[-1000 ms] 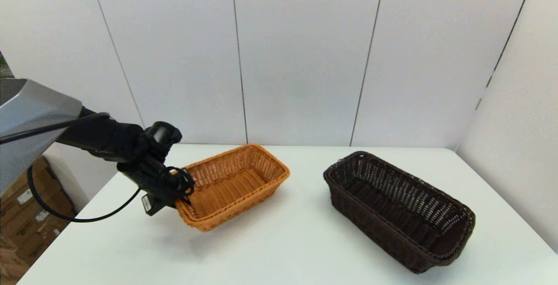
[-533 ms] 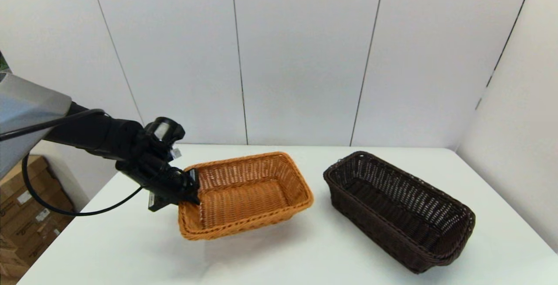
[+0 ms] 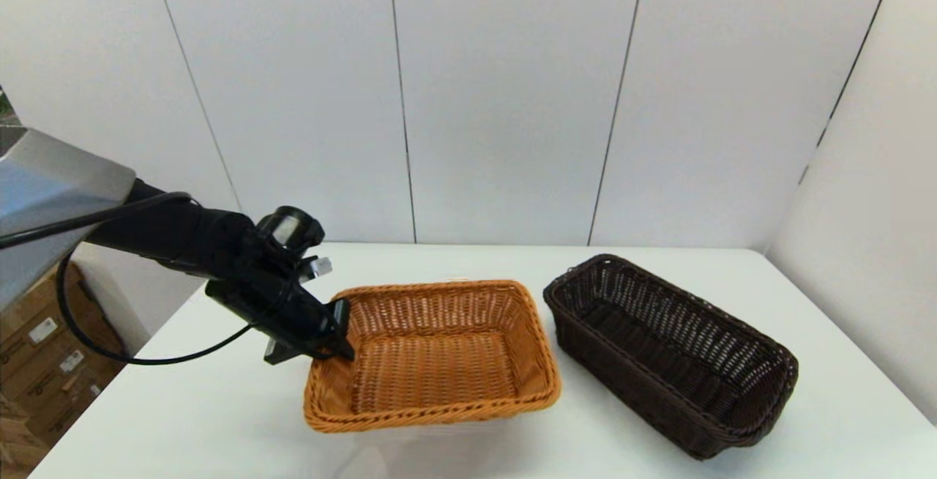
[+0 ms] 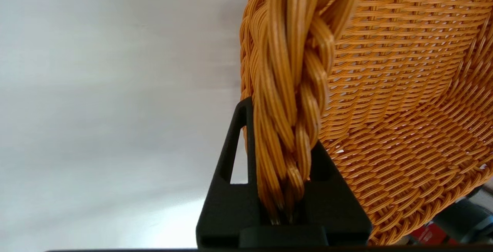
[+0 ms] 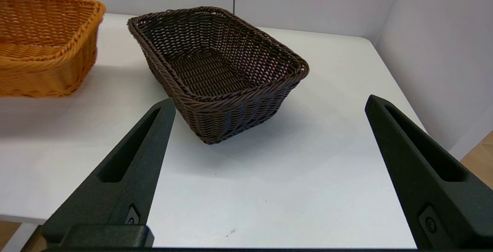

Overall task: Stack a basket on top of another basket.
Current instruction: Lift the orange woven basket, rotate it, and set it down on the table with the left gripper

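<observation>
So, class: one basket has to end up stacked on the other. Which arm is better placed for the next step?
Left. The left gripper is shut on the orange-tan basket's rim, beside the dark brown basket; the right gripper is open, holding nothing.

White flat table (image 3: 468,450), set against pale panelled walls at far and right sides. Dark brown, deep-sided rectangular woven wicker basket (image 3: 670,354) rests directly on the table at right, long axis running from far-left to near-right. Orange-tan, shallower rectangular woven wicker basket with braided rim (image 3: 435,354) sits left of centre, just beside the dark one; whether its base touches the surface cannot be told. Faint shadow beneath it.
</observation>
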You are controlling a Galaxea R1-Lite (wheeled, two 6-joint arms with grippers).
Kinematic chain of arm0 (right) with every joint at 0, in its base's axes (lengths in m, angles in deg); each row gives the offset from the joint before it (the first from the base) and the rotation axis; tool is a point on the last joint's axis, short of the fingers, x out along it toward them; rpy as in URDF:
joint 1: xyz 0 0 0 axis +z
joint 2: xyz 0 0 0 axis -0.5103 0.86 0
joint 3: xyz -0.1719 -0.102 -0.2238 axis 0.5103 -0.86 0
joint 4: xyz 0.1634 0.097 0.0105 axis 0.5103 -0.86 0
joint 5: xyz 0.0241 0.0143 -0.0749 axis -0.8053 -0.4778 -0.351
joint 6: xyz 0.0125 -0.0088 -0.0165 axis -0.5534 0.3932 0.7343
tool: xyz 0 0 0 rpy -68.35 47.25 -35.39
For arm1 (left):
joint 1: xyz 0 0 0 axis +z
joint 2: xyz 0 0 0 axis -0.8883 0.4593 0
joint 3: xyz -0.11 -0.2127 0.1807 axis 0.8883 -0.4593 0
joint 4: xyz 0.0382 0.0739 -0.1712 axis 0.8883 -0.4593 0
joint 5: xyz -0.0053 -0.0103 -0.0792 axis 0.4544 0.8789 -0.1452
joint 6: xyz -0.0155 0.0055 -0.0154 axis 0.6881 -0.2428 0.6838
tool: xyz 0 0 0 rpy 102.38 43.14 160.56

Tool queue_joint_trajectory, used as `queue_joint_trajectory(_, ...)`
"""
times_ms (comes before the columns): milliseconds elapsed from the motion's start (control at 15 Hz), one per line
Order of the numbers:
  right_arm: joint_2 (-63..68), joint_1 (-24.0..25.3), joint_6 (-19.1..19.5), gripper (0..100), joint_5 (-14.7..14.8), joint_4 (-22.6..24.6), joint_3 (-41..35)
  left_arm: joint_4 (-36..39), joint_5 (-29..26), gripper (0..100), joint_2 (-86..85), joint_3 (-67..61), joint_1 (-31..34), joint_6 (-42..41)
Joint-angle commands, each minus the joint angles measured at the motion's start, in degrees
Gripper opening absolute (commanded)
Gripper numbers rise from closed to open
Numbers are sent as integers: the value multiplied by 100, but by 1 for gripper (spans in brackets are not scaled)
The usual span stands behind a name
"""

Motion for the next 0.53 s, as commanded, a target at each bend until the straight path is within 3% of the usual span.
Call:
queue_joint_trajectory(67, 7, 1, 6, 100, -3, -2, 1, -21, -4, 0, 251, 181, -134, 84)
queue_joint_trajectory(533, 7, 1, 6, 100, -3, -2, 1, -21, 31, 0, 550, 234, -134, 224)
